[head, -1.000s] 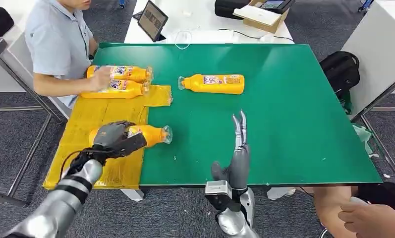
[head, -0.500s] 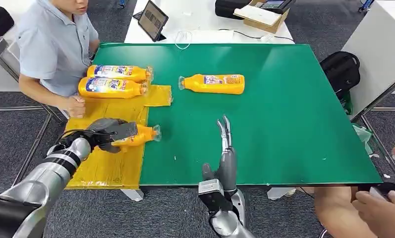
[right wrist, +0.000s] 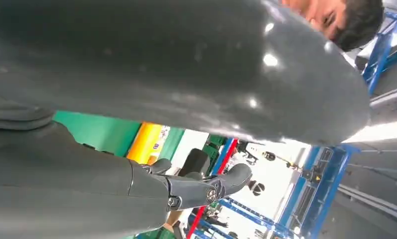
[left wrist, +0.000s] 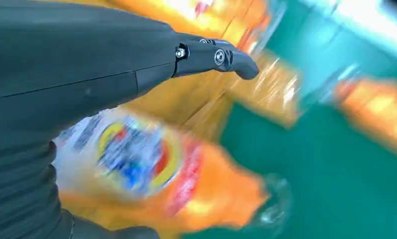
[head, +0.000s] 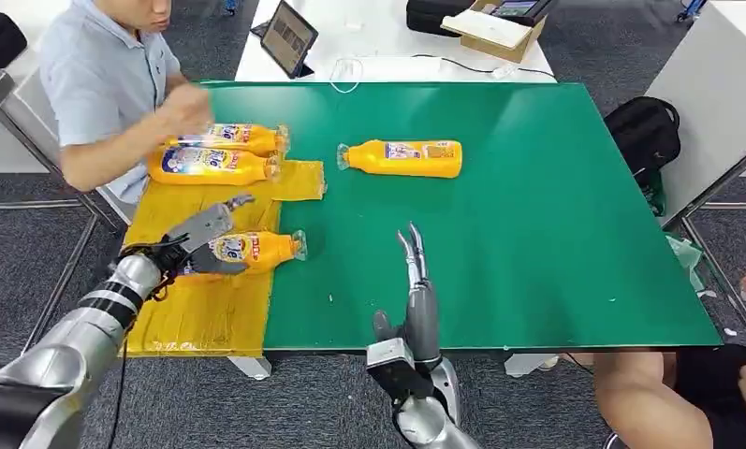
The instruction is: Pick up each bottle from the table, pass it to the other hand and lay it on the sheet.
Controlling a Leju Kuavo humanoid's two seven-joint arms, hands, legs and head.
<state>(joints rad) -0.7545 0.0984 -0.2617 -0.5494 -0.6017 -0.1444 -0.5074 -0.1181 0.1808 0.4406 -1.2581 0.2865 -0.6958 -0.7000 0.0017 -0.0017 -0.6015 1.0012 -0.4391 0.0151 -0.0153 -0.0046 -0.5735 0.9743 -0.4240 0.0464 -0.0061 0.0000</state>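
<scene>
Orange detergent bottle (head: 252, 251) lies on the yellow sheet (head: 200, 309), left hand (head: 203, 239) splayed around it (grip unclear). Right hand (head: 416, 281) hovers empty, fingers straight; the round bottle may roll onto the green tabletop (head: 537, 234) once freed.

Setting: a green tabletop (head: 537, 206) stands on grey carpet floor (head: 32, 243). Beyond its far edge, a white desk (head: 378, 37) carries a propped tablet (head: 287, 37), a cardboard box (head: 500, 28) and a dark bag (head: 434, 13). A black backpack (head: 642, 136) rests on the floor at right. A seated person (head: 107, 84) occupies the far left corner.
</scene>
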